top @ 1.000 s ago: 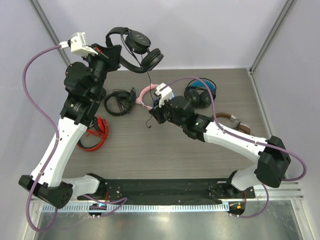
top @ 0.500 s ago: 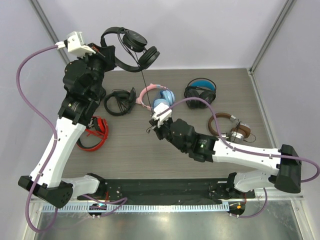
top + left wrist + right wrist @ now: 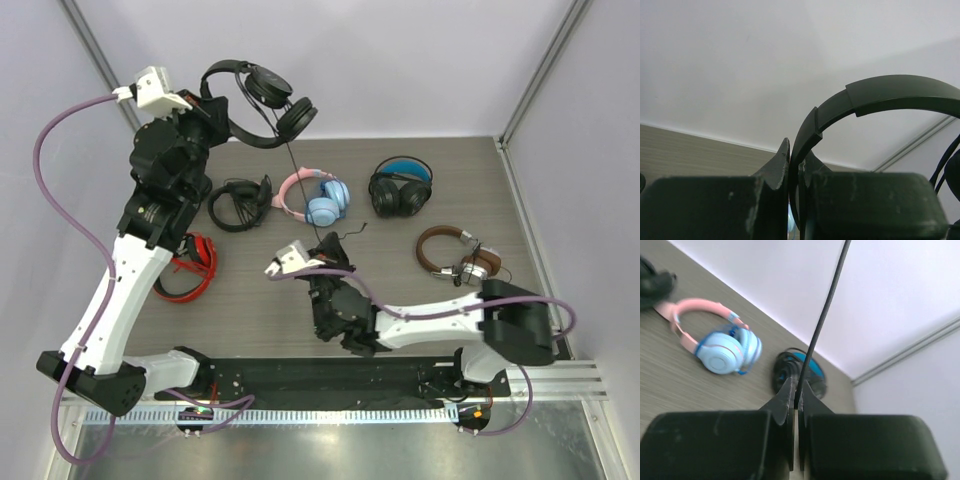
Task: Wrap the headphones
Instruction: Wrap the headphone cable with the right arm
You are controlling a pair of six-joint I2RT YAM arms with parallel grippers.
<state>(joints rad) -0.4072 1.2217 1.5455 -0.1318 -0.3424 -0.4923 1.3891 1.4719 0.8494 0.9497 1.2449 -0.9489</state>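
The slim black headphones (image 3: 270,88) hang high above the table's far left, held by their thin headband (image 3: 890,92). My left gripper (image 3: 207,100) is shut on that headband, which passes between its tips (image 3: 795,160). The thin black cable (image 3: 303,185) runs taut from the earcups down toward the near side. My right gripper (image 3: 330,265) is shut on the cable (image 3: 826,315), pinching it at the fingertips (image 3: 796,397). The cable's free end (image 3: 352,232) curls just beyond that gripper.
On the table lie a pink-and-blue pair (image 3: 315,200), a bulky black pair with blue lining (image 3: 400,188), a brown pair (image 3: 455,255), a red pair (image 3: 195,268) and a small black pair (image 3: 238,203). The wall stands close behind.
My right gripper has moved slightly right, still close to the pink pair, keeping the cable straight. The left gripper and the headphones shifted slightly left.
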